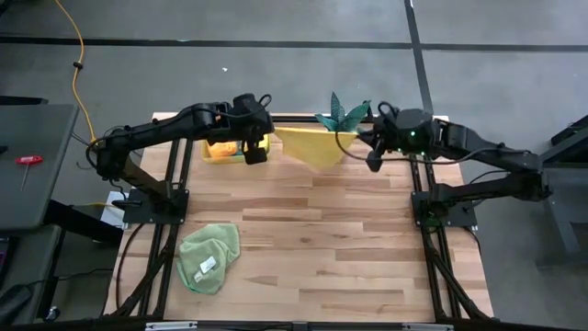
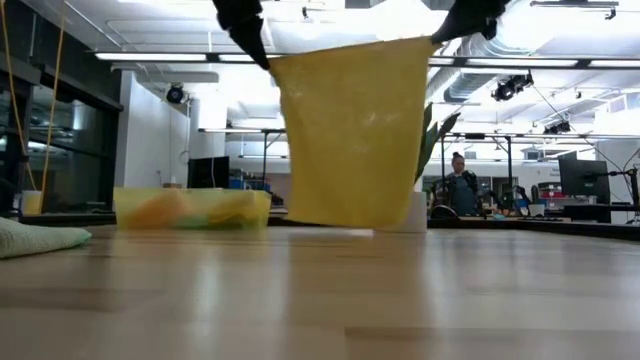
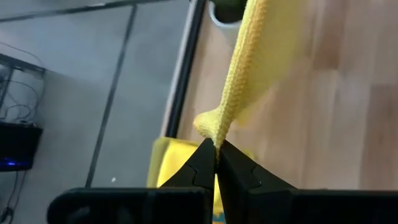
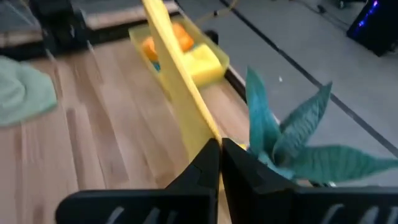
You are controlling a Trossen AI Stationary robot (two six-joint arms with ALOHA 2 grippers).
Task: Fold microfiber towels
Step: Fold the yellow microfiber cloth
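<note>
A yellow microfiber towel (image 1: 312, 145) hangs spread between my two grippers above the far part of the table; the low view shows it (image 2: 350, 130) as a flat sheet clear of the wood. My left gripper (image 1: 260, 147) is shut on its left top corner, my right gripper (image 1: 372, 154) on its right top corner. A light green towel (image 1: 209, 257) lies folded on the table near the front left. More towels, orange and yellow, lie in the translucent yellow bin (image 1: 222, 147). My left gripper pinches the towel's top corner (image 3: 214, 127) between its two fingertips, the cloth bunched at the tips. The towel hangs below, lifted clear. My right gripper pinches the other top corner (image 4: 208, 134) between its two fingers. The top edge runs taut toward the other gripper.
A teal artificial plant (image 1: 342, 115) in a white pot stands at the table's far edge behind the towel. The bin sits at the far left under my left arm. Bare wood (image 1: 349, 248) lies in the middle and front right. A person (image 2: 460, 185) stands in the room beyond.
</note>
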